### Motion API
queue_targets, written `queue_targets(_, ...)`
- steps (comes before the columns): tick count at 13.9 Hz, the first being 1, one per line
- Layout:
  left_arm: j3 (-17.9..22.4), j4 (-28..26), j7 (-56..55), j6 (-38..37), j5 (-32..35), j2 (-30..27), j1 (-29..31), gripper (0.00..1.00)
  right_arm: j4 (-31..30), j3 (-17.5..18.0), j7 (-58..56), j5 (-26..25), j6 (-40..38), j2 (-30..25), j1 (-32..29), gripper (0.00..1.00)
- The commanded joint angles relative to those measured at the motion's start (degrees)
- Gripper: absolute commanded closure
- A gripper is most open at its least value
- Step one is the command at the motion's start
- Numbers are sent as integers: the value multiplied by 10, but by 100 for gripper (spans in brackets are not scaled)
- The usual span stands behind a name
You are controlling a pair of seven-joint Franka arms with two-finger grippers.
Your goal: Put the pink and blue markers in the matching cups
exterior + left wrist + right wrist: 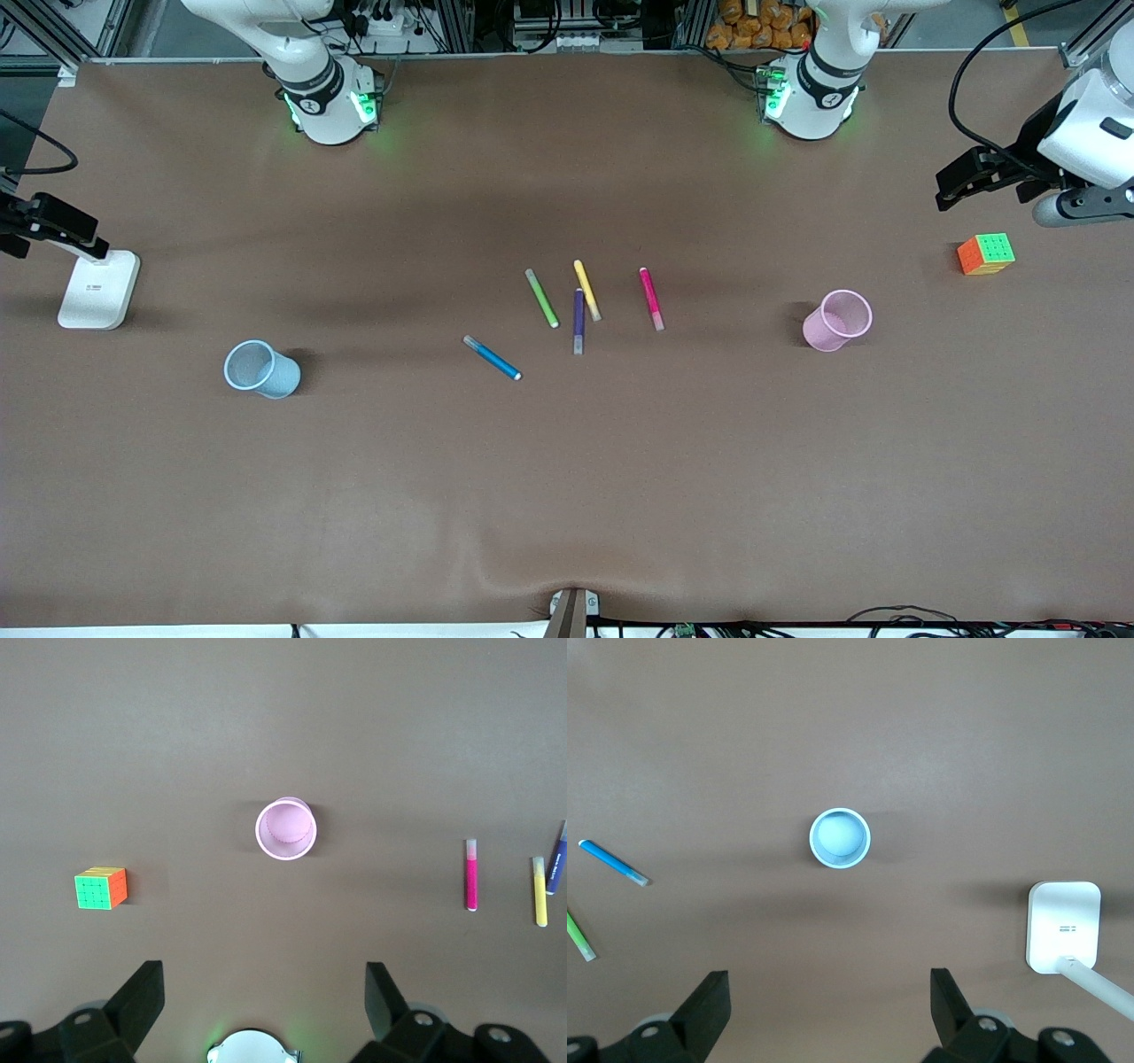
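- I look across the brown table (567,496) from the right arm's end to the left arm's end.
- First comes the white stand (99,288), then the blue cup (260,369). The cup stands up with its mouth open and nothing inside.
- My right gripper (829,1010) hangs high above that cup, pointing straight down, its fingers spread wide and holding nothing.
- In the middle lie five pens. The blue marker (492,358) is nearest the front camera, closest to its cup.
- Then come the green pen (541,299), the purple pen (578,321) and the yellow pen (586,290). I think I should leave those alone.
- The pink marker (651,299) lies on the side nearest the pink cup (838,320), which is upright and has nothing in it.
- Last is a colour cube (985,253).
- My left gripper (264,1010) hangs high over the pink cup, facing down, wide apart, holding nothing.
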Motion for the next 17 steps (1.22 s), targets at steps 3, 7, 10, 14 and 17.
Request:
queue_targets(3, 6, 12, 4, -17, 1, 1, 14, 0, 1, 8, 3, -7, -5, -4, -8, 0)
queue_targets(7, 5, 27, 3, -18, 2, 13, 13, 0, 1, 8, 3, -7, -6, -4, -8, 0)
queue_targets(10, 3, 26, 3, -22, 1, 14, 12, 0, 1, 8, 2, -7, -6, -4, -8, 0)
queue_targets(14, 0, 25, -4, -33, -7, 14, 10, 0, 1, 8, 3, -7, -6, -4, -8, 0)
queue_targets(17, -4, 22, -11, -45, -9, 16, 4, 0, 2, 8, 2, -7, -6, -4, -9, 0)
